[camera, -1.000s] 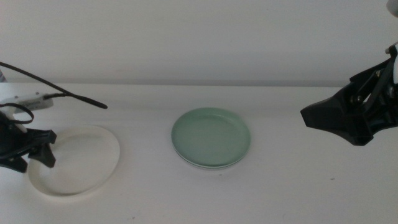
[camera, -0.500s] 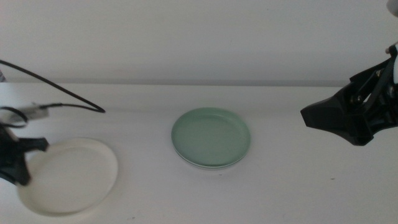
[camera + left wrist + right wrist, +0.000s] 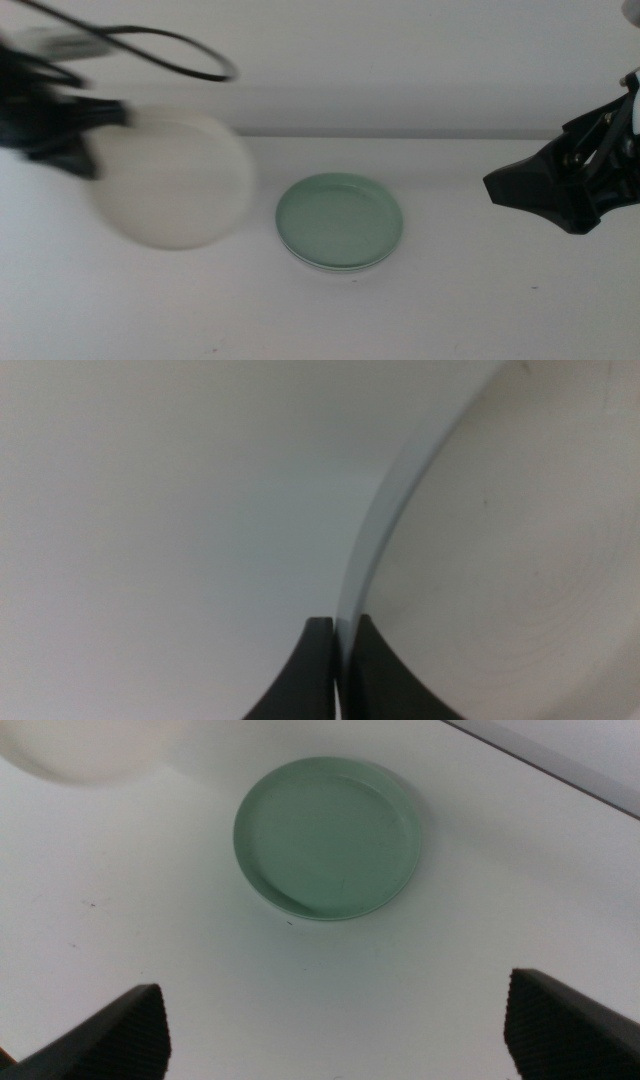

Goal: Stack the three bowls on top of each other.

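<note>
Cream bowl [image 3: 170, 180]: lifted off counter [image 3: 450, 290], blurred, left of green bowl [image 3: 340, 221]
Left pincer [image 3: 85, 135]: clamped on cream bowl's rim at its left edge
Green bowl: flat on counter, centre
Right pincer [image 3: 500, 187]: jaws spread wide, empty, right of green bowl

Both arms matte black w/ angular wedge-shaped jaws; thin black cable [image 3: 170, 45] loops off left arm.
</note>
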Robot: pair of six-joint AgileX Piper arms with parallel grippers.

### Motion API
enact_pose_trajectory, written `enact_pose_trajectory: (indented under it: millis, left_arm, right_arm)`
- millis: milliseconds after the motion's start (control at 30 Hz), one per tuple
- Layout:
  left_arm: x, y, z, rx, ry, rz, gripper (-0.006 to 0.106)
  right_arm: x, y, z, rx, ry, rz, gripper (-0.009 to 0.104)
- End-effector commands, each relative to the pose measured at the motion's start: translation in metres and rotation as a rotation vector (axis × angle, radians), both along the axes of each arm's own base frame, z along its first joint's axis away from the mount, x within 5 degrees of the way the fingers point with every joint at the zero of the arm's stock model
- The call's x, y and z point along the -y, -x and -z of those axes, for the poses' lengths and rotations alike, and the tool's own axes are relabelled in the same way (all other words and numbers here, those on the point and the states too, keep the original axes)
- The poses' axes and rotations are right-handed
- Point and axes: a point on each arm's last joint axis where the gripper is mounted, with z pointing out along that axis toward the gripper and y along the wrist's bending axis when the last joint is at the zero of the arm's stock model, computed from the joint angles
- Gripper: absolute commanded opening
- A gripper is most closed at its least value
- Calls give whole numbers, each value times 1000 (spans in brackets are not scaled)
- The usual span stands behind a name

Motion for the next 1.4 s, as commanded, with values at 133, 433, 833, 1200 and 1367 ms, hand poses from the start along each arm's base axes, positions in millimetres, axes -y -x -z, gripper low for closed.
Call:
enact_pose_trajectory:
  millis: [133, 433, 833, 1200, 1367]
  left_arm:
    - [96, -31, 29, -150, 34, 174, -1]
    - [168, -58, 53, -165, 97, 273, -1]
    - [178, -72, 74, -189, 93, 265, -1]
    - [180, -79, 95, -198, 80, 275, 0]
    - [178, -82, 95, -164, 50, 276, 21]
  right_arm:
    - [0, 0, 0, 11, 3, -6, 89]
    - [0, 0, 0, 11, 3, -6, 89]
    - [0, 0, 0, 12, 2, -6, 89]
    - [0, 0, 0, 12, 2, -6, 89]
    - [0, 0, 0, 12, 2, -6, 89]
